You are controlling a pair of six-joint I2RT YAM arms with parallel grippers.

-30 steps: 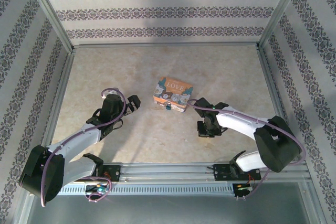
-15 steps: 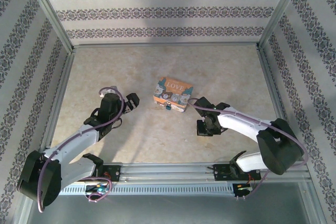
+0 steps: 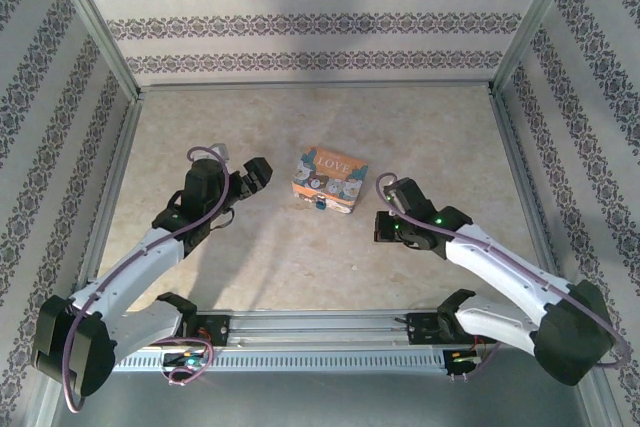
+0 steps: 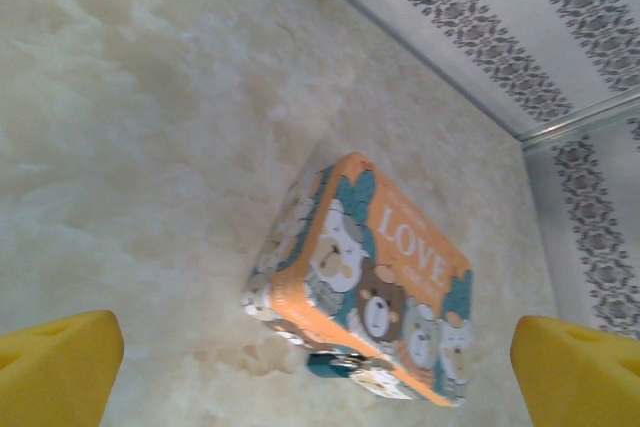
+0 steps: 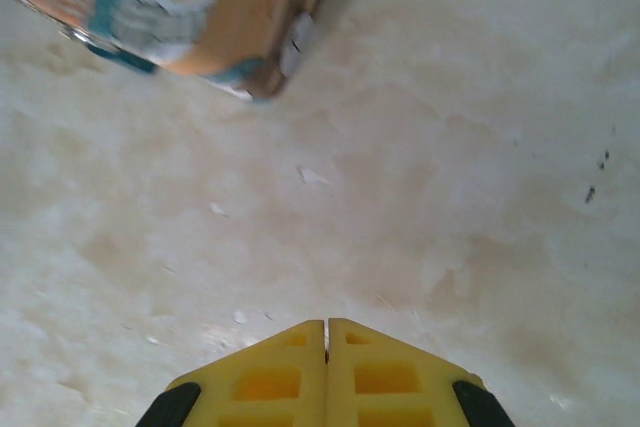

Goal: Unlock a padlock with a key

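Found the left gripper (image 3: pixel 254 179) spread wide, yellow fingertips (image 4: pixel 55 367) parted to either side of the left wrist view, holding nothing. Placed the orange LOVE tin (image 4: pixel 372 272) straight ahead of it, between the lines of the two fingers and apart from both. Spotted the padlock (image 3: pixel 319 203), a tiny teal body, hanging at the tin's near face, ahead of the left gripper and about midway between its fingers, not touched.

Found the right gripper (image 5: pixel 327 335) pinched fully together, pads pressed flat with no gap. Could not tell whether a key sat clamped between them. Placed the tin ahead of this gripper and off to its left, well apart, with bare table (image 5: pixel 450 197) in between.

Judged the task barely begun: padlock hanging in place on the tin, shackle too small to read, nothing brought up to the lock, neither gripper touching lock or tin. Reckoned nearly everything left: steadying the padlock or the tin with the open left gripper, bringing a key to the keyhole, seating it, turning it, and freeing the shackle.
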